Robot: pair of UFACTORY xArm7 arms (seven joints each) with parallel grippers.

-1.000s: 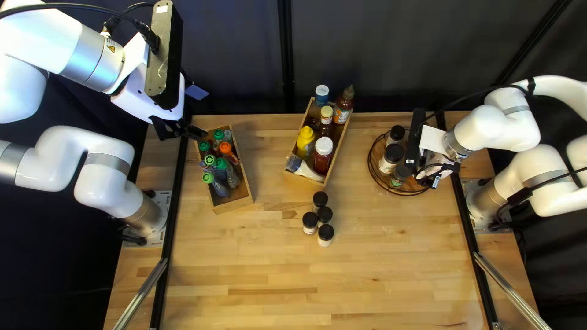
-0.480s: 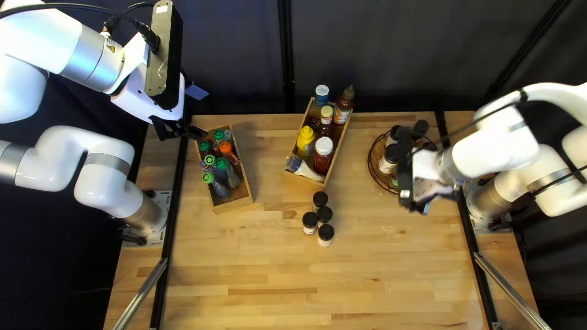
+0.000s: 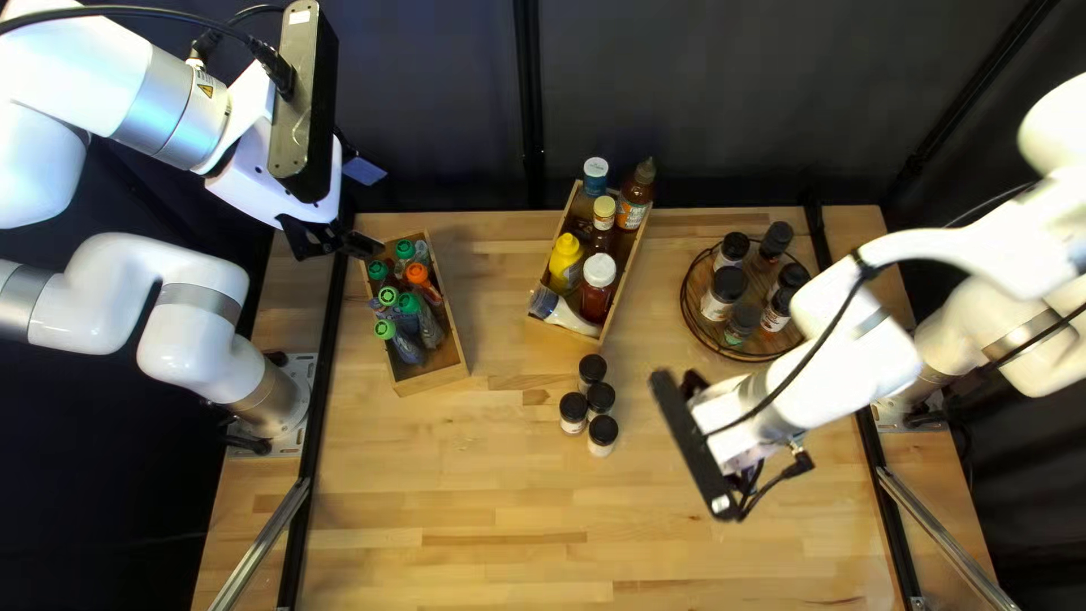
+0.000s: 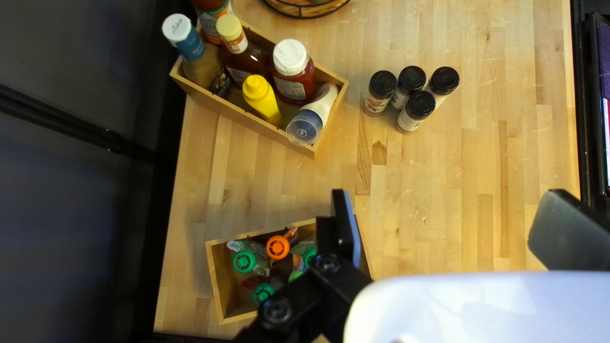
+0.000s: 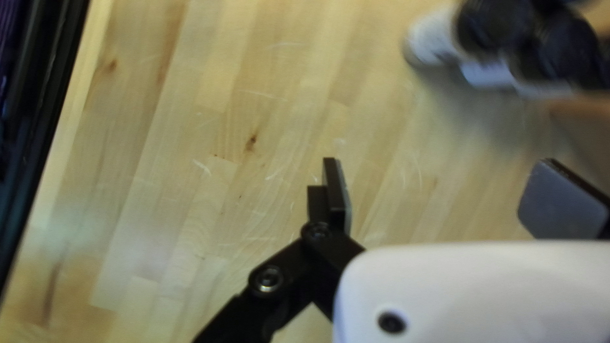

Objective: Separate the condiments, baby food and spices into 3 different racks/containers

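Loose jars: four spice jars [image 3: 601,433] with black lids, upright in a close cluster on the wooden table [image 3: 475,487], nearer the table's near edge than the condiment box [image 3: 614,303].
Right gripper: above the table, just beside the jars, its arm slanting across toward the round tray [image 3: 686,320] and covering part of its rim; the gripper [image 3: 735,450] has its fingers wide apart, holding nothing.
Left gripper: over the far end of the pouch box [image 3: 451,373]; this gripper [image 3: 339,235] also has its fingers spread and bare.
Round tray: thin dark wire rim, wooden floor, black-lidded spice jars [image 3: 723,292] upright inside.
Condiment box: pale wood, slanted; a yellow squeeze bottle [image 3: 565,260], a red bottle [image 3: 597,285] with white lid, a white tube [image 3: 571,318] leaning with its blue cap low, more bottles at the far end.
Pouch box: narrow wood, baby food pouches [image 3: 408,306] with green and orange round caps.
Hidden: in the left wrist view, a finger and black links cover part of the pouch box, and the round tray is cut off.
Hard to make out: the right wrist view blurs the loose jars, some cut off.
Surroundings: black rails [image 3: 319,373] along both table sides, dark curtain [image 3: 724,102] behind.
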